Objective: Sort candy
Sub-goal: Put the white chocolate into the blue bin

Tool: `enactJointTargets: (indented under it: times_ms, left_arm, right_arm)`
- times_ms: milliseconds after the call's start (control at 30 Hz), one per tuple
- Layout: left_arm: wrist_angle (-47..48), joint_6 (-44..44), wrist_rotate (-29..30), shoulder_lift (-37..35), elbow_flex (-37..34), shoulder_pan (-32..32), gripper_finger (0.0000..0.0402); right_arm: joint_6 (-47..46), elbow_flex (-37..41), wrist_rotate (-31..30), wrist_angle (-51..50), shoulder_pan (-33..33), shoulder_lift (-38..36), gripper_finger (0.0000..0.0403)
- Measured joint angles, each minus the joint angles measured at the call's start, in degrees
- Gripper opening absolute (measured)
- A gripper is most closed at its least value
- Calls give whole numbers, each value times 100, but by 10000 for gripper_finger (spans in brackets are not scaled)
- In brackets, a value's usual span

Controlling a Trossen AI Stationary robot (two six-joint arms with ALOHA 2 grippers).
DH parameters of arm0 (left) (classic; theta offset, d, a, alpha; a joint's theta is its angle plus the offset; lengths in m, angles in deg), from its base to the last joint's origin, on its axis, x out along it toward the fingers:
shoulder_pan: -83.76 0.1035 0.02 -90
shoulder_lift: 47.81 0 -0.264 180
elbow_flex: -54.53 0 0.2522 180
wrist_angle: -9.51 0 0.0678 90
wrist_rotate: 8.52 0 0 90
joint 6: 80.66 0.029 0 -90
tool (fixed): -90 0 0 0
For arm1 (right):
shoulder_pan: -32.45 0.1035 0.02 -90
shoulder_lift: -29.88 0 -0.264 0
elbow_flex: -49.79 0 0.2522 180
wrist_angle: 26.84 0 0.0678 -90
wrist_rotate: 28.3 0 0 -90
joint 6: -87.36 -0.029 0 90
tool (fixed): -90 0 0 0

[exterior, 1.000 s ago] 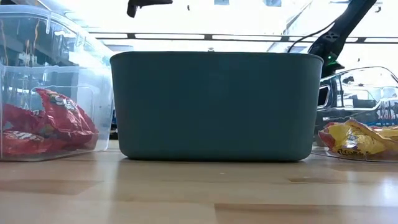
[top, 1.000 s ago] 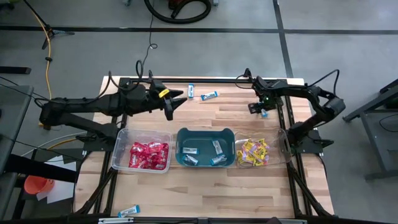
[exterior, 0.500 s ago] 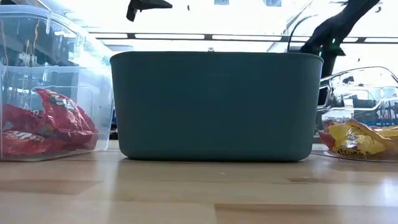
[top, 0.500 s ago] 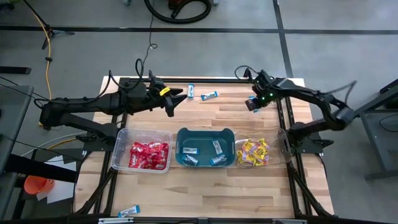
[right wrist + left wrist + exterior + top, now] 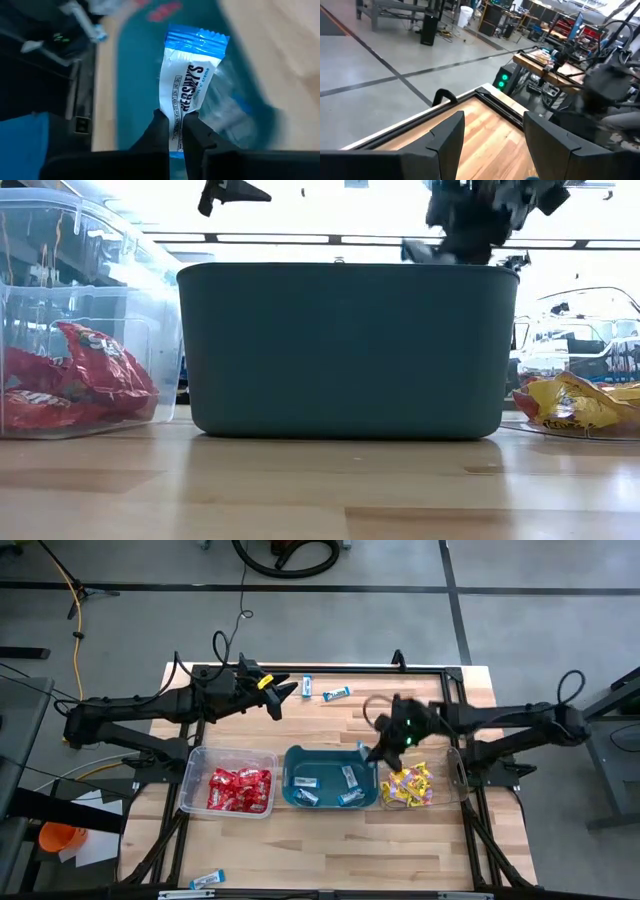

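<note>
One blue-and-white wrapped candy packet pinched at its lower end between the dark fingers of the right gripper, dangling above the teal plastic tub in the middle of the row. Seen from overhead, right gripper hanging over the tub's right rim, close to the clear plastic bin of yellow packets. Already several blue-and-white packets lying on the tub floor, so looks like the right destination. Clear plastic bin of glossy red packets sitting just left of the tub.

Left gripper parked up near the far edge of the light wooden table, dark fingers spread apart with nothing between them. Two more loose blue-and-white packets near it at the far edge, and another stray one at the near left corner.

Step in hand, going by the pose: carrying the packet in for the drop. Next move probably calls for easing a bit further inward past the rim, then letting go so the packet lands in the teal tub and not among the yellows next door.
</note>
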Motion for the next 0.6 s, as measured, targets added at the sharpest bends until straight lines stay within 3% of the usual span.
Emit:
enactJointTargets:
  times_ms: [133,300,433,600]
  left_arm:
    - [17,0,-209,-22,0,0,191]
    - [11,229,-1571,-143,0,-2,191]
    - [159,350,-2482,-296,2,-22,191]
    - [876,296,-2616,-484,0,-75,191]
  right_arm:
    - [-74,0,-494,944,734,249,17]
    - [-403,-108,-1040,994,1148,636,55]
    - [-483,-547,-1261,655,1289,1013,121]
    - [-101,-1423,-1215,-452,1458,1518,221]
